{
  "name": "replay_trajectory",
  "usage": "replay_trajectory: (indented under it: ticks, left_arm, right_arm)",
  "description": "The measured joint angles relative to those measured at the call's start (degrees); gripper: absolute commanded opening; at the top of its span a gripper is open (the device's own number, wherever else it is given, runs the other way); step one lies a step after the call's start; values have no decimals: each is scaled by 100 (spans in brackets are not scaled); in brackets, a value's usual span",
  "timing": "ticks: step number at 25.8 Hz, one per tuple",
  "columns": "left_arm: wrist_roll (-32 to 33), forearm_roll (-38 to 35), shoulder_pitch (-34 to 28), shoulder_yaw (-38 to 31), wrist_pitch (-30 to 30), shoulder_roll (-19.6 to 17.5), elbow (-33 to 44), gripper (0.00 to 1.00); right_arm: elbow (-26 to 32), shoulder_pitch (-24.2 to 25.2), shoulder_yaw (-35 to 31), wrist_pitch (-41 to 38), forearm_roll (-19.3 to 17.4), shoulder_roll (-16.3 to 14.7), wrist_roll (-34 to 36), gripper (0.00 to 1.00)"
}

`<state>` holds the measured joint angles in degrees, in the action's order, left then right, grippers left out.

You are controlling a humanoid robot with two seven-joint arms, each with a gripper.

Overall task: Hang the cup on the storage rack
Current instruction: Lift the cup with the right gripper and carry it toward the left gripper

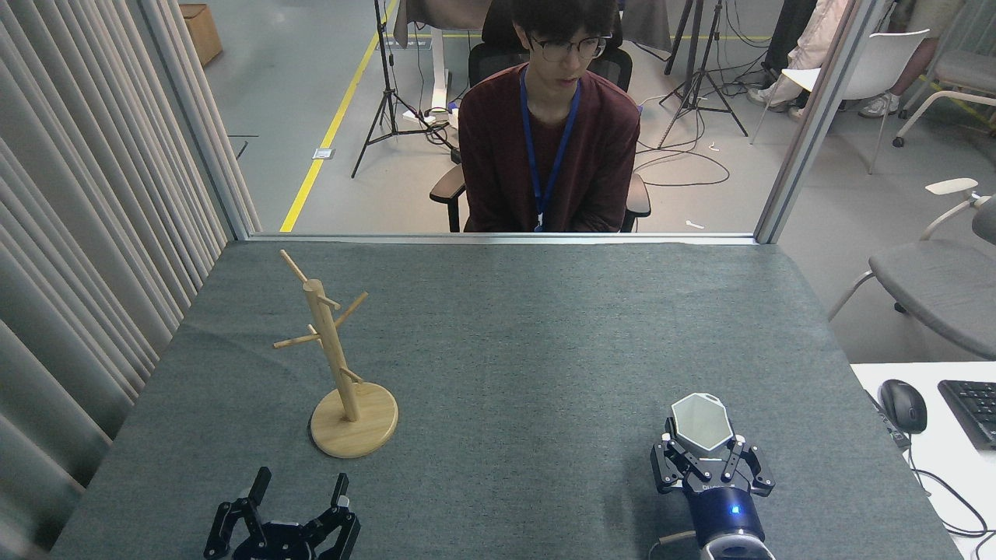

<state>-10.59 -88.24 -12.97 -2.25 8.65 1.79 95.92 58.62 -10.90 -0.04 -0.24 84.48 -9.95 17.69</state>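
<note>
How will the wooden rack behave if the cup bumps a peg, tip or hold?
The storage rack is a tall thin pole on a small round base, so a sideways knock high up could tip it. Its thin angled pegs look stiff but snappable. The felt-like table cover probably limits sliding.

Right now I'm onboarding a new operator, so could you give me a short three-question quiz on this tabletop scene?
1. True or false: the white hexagonal cup already hangs on the wooden mug tree.
2. Which claw has its fingers around the cup? A) left claw B) right claw
3. Fill in: the mug tree stands on the table's ____ side, seen from the robot.

Key:
1. False; the cup is at the right claw, far from the mug tree.
2. B; the left claw is open with nothing in it.
3. Left.
</note>
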Motion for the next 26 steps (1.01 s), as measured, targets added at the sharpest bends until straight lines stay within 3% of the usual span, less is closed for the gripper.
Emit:
replay_trajectory:
  ticks: [4,8,15,20,26]
  left_arm:
    - [-80,-25,38,148,19,28,-43,99]
    - [-116,-110,108,708,36,46,-147,99]
    - [-88,-894,434,1754,5,172,-535,99]
    - [-72,-1244,698,2396,-19,257,-786,99]
    - [-57,-1436,855,2709,-40,300,-913,99]
  right_arm:
    - [588,90,-9,-24,-9,-46,-8,62]
    - [1389,240,-10,-50,-12,-82,-30,62]
    - [2593,736,263,-83,31,157,-50,62]
    - [3059,1117,686,-83,457,488,-60,62]
    - [3250,1361,1222,-79,920,835,-65,62]
